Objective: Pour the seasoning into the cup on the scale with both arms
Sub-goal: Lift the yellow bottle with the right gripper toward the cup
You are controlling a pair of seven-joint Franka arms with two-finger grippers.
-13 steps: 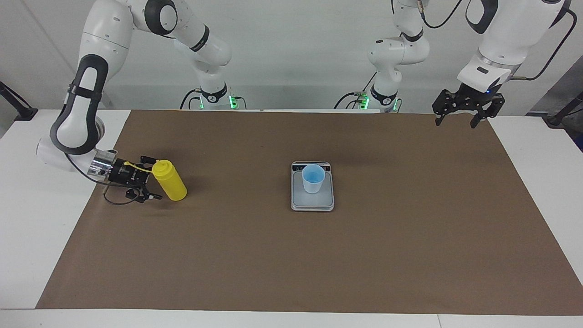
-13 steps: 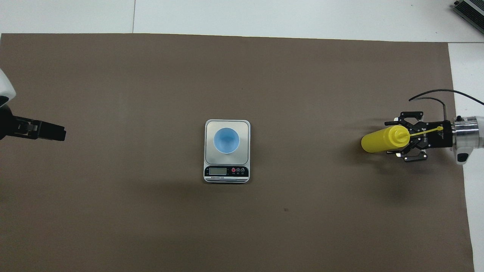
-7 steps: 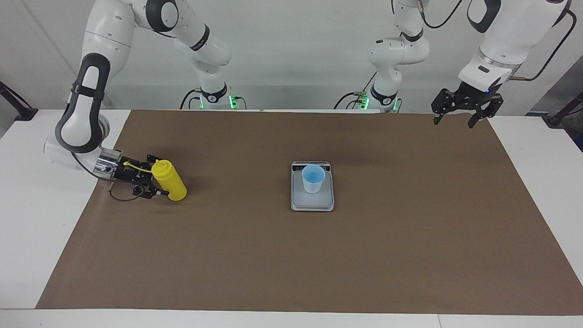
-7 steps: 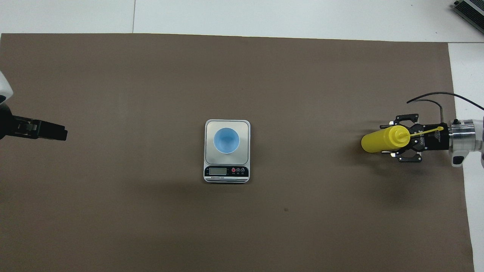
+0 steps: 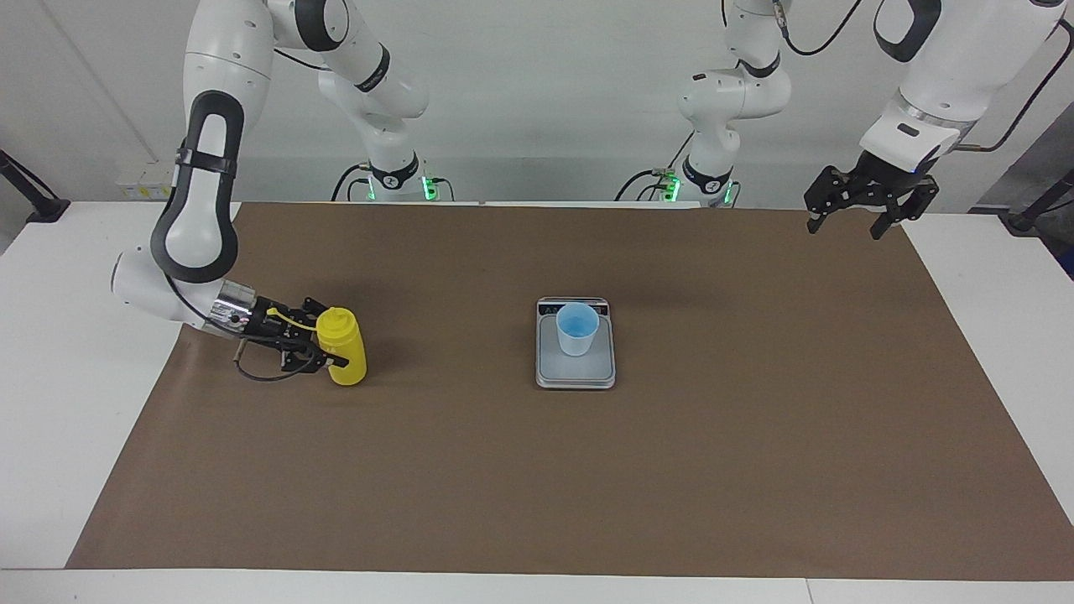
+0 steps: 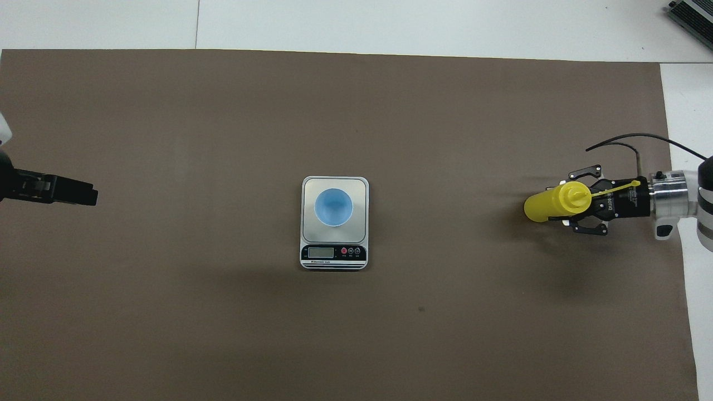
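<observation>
Seasoning bottle (image 5: 343,349) upright on brown mat (image 5: 537,470), twd the right arm's end of table — well apart from scale. R gripper (image 5: 325,348) low at bottle's side, fingers clamped on it, cap strap lying over the gripper body. Cup (image 5: 576,329) sits on scale (image 5: 576,374), mid-mat. L gripper (image 5: 852,211) waits raised over mat edge at the left arm's end — fingers spread, holding nothing.
</observation>
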